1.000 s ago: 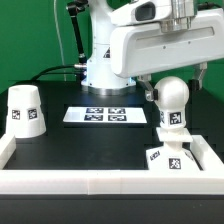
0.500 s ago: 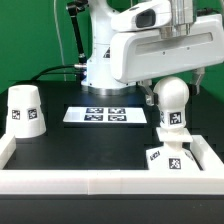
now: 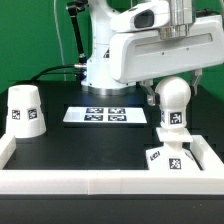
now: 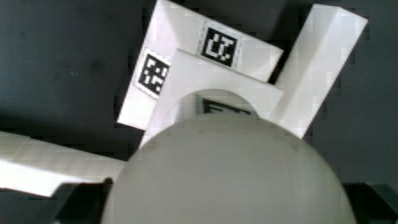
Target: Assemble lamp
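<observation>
The lamp (image 3: 172, 118) is in two separate parts on the black counter (image 3: 90, 140): the bulb on its base, and the shade. By the counter's edge on the exterior view's left, the shade (image 3: 21, 108) stands alone with its wide end down. A tag faces the camera, and it is well apart from everything else.

Mid-counter, toward the far edge, the marker board (image 3: 98, 115) lies flat.

Toward the edge on the exterior view's right, the bulb (image 3: 172, 96) stands upright on its stem, round end up, with a tag on the stem. The gripper (image 3: 174, 88) hangs over it from the arm (image 3: 150, 45). One dark finger (image 3: 150, 94) shows just beside the bulb on the exterior view's left, while the other finger shows just beside it on the right. The fingers clamp the bulb, and the stem rests on the base, not the counter.

In the near corner on that same side sits the base (image 3: 167, 156), upright, tags showing, close against the white rim (image 3: 100, 182). It is directly under the bulb, and the two touch.

In the wrist view the bulb's dome (image 4: 222, 165) fills the foreground. Beyond it are the base (image 4: 178, 95), with two tags visible, and a strip of rim (image 4: 329, 60).
</observation>
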Controlling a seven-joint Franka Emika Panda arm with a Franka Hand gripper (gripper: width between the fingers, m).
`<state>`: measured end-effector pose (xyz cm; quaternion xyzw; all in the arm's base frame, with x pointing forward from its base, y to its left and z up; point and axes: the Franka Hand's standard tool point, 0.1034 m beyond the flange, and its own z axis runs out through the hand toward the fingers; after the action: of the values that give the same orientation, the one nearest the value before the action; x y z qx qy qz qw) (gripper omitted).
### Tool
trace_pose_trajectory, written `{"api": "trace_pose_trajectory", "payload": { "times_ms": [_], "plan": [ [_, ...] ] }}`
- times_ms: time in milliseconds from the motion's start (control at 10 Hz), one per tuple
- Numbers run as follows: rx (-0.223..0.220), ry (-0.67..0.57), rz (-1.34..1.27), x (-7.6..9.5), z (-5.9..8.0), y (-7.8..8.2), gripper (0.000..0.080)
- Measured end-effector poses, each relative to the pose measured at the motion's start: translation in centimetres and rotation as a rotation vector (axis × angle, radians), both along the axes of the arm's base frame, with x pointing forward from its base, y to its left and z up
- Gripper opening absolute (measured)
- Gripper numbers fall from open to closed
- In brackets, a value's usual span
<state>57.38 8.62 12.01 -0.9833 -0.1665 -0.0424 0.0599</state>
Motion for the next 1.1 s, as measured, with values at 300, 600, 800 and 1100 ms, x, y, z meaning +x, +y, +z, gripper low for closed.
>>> {"api": "trace_pose_trajectory", "payload": {
  "times_ms": [300, 600, 800, 1100],
  "plan": [
    [0.030, 0.054, -0.396, -0.13, -0.03, 1.02, 0.0579],
    [0.055, 0.097, -0.686, 0.03, -0.08, 1.00, 0.0580],
    [0.069, 0.118, -0.831, 0.04, -0.08, 1.09, 0.0580],
    [0.093, 0.153, -1.022, 0.02, -0.07, 1.24, 0.0580]
  ]
}}
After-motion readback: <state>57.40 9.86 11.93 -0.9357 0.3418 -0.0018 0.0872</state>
